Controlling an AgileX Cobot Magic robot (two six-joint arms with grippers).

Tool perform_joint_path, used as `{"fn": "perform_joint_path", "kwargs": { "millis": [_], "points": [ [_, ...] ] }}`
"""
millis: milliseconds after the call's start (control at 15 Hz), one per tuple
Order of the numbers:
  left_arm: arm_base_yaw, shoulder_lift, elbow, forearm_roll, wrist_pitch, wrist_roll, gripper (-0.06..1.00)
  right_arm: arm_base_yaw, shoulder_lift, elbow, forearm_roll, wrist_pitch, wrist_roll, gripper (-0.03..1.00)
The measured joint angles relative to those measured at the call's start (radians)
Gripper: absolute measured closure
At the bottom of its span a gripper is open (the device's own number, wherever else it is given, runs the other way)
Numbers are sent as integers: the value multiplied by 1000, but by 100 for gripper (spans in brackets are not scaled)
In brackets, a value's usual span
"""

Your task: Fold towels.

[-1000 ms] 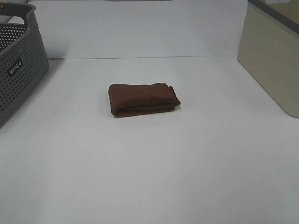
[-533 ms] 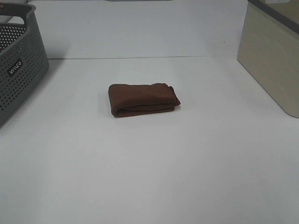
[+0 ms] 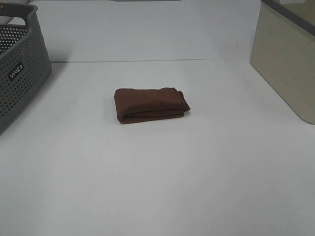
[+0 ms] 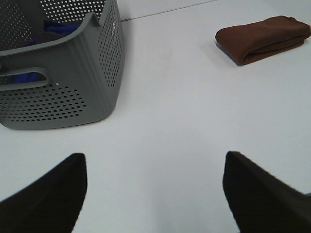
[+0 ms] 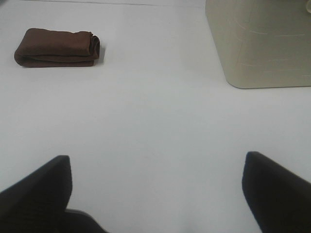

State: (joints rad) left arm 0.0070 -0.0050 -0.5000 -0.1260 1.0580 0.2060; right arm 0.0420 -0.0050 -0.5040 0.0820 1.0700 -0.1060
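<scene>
**Brown towel lay folded at mid-table, both grippers drawn back and spread**

The towel (image 3: 151,104) sat near the middle of the white table (image 3: 157,187) as a small thick brown bundle, its layers stacked and showing on the side facing the front edge. No tag could be made out. It looked finished — squared, compact and left alone — which by my reading meant the folding of this piece was done and it waited to be put away or followed by another.

Neither arm showed in the high view. The left gripper (image 4: 154,191) hung well above bare table, its jaws spread wide with nothing between them, the towel well apart from it across the surface. The right gripper (image 5: 158,191) did likewise — jaws spread, empty, the bundle far off. That pulled-back, open stance fitted arms resting clear of the cloth so as not to disturb the fold.

Further out, a grey perforated basket (image 3: 22,69) stood at the table's left side; through its holes the left wrist view showed blue cloth (image 4: 56,27), perhaps more laundry to fold. A beige bin (image 3: 288,61) stood at the right side, possibly the place for finished pieces.

Against the frames half a second and a second earlier, nothing had shifted: the bundle, basket and bin lay exactly as before.
</scene>
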Motion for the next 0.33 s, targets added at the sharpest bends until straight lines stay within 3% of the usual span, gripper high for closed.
{"fn": "perform_joint_path", "kwargs": {
  "millis": [333],
  "points": [
    [0,0,0,0,0,0,21,0,0,0,0,0,0,8]
  ]
}}
